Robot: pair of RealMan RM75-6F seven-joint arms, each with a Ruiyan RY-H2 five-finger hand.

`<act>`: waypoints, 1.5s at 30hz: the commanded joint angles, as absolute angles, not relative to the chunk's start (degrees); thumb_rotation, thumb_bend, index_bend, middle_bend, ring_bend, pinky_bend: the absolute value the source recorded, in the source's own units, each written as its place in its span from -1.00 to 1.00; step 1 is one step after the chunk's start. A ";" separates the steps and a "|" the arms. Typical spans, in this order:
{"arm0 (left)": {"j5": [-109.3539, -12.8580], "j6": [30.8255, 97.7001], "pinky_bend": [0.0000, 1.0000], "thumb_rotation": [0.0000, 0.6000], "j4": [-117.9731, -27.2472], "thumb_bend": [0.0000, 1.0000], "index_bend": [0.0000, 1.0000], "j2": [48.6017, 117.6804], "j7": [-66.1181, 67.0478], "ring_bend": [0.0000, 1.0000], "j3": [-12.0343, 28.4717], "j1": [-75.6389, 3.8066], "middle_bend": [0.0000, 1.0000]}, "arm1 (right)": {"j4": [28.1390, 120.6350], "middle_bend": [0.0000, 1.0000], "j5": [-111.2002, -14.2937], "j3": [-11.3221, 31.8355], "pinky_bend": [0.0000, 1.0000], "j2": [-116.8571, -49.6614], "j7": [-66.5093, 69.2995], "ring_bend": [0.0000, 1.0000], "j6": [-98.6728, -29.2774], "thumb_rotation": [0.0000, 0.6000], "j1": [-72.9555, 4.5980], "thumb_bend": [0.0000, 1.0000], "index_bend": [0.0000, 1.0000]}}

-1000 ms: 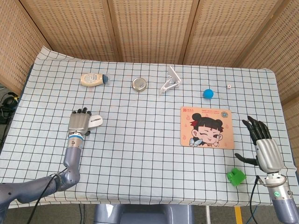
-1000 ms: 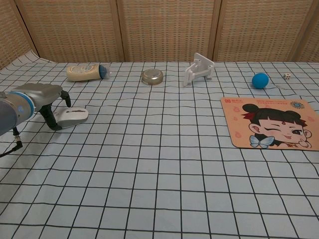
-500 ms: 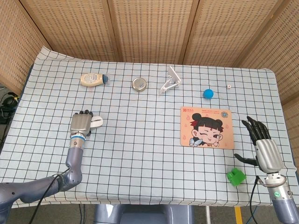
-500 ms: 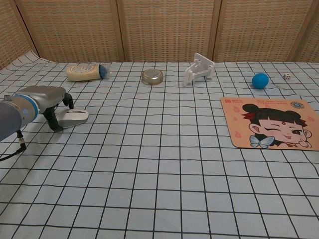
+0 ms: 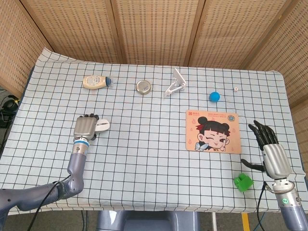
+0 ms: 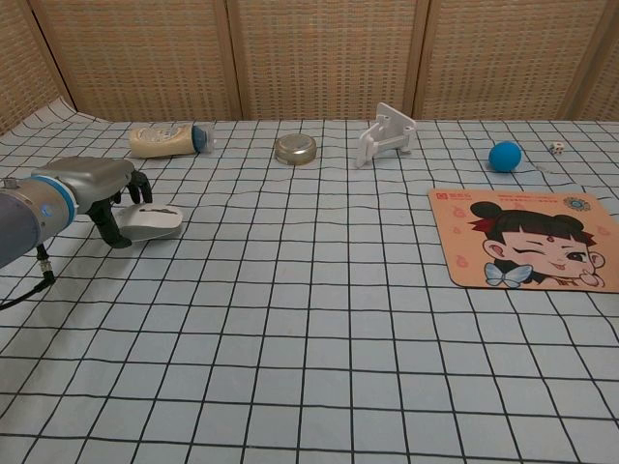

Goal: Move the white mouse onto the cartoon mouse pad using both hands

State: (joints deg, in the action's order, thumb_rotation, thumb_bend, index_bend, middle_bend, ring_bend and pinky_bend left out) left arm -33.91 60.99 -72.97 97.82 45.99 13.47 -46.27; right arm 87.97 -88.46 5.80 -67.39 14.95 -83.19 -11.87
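Nearest to me, right side: my right hand [image 5: 272, 153], held well above the table near its edge, palm down, fingers spread and straight, holding nothing; seen in the head view only. Just beside it, toward the centre: a green block [image 5: 243, 182] on the checked tablecloth [image 5: 144, 154].

Left side, a little further out: my left hand [image 5: 85, 128], fingers curled down over the white mouse [image 5: 101, 124], thumb on the near side and the other fingers hooked over its top; I read this as a grip on the mouse. In the chest view the same hand [image 6: 102, 188] covers the mouse's left end, and the mouse [image 6: 153, 221] looks to be sitting on the cloth or barely off it; I cannot tell which.

Right of centre, at about the same depth: the cartoon mouse pad [image 5: 213, 131], flat, printed with a winking girl's face, well apart from the mouse; shown also in the chest view [image 6: 527, 251].

Far row, left to right:
- a squeeze bottle [image 5: 96, 82], lying on its side, blue cap to the right
- a round metal tin [image 5: 143, 86]
- a white plastic bracket [image 5: 174, 83], propped at a tilt
- a blue ball [image 5: 214, 96], just beyond the pad's far edge
- a small die [image 5: 236, 89], near the ball

Behind the table: woven wicker screens [image 5: 154, 29]
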 commanded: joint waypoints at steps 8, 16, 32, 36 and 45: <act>-36.21 63.21 -0.37 1.00 -80.58 0.29 -0.14 96.51 46.49 -0.51 14.63 -47.79 -0.54 | 88.02 -1.00 -88.30 6.01 -1.00 -67.15 15.44 -1.00 -83.54 1.00 -11.74 -0.87 -0.87; -36.42 64.50 -0.37 1.00 -83.48 0.29 -0.14 100.32 49.60 -0.51 15.27 -51.35 -0.54 | 87.84 -1.00 -87.52 6.65 -1.00 -66.49 17.10 -1.00 -83.92 1.00 -11.52 -0.88 -0.87; -28.65 63.23 -0.37 1.00 -72.86 0.29 -0.13 115.30 57.22 -0.50 22.46 -63.73 -0.53 | 87.11 -1.00 -85.36 7.93 -1.00 -64.98 22.07 -1.00 -83.38 1.00 -11.26 -0.88 -0.87; -27.59 62.13 -0.37 1.00 -70.20 0.29 -0.13 117.47 58.24 -0.50 24.13 -66.51 -0.53 | 86.79 -1.00 -84.99 8.15 -1.00 -64.72 22.96 -1.00 -83.12 1.00 -11.27 -0.88 -0.87; -24.73 61.07 -0.36 1.00 -66.37 0.29 -0.14 122.52 59.85 -0.50 26.83 -71.37 -0.53 | 86.41 -1.00 -84.37 8.61 -1.00 -64.37 24.34 -1.00 -83.00 1.00 -11.13 -0.88 -0.87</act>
State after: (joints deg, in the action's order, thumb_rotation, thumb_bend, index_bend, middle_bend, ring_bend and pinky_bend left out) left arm -25.37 61.24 -66.79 121.89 59.58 26.31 -70.82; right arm 86.41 -84.36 8.61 -64.38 24.33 -82.99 -11.14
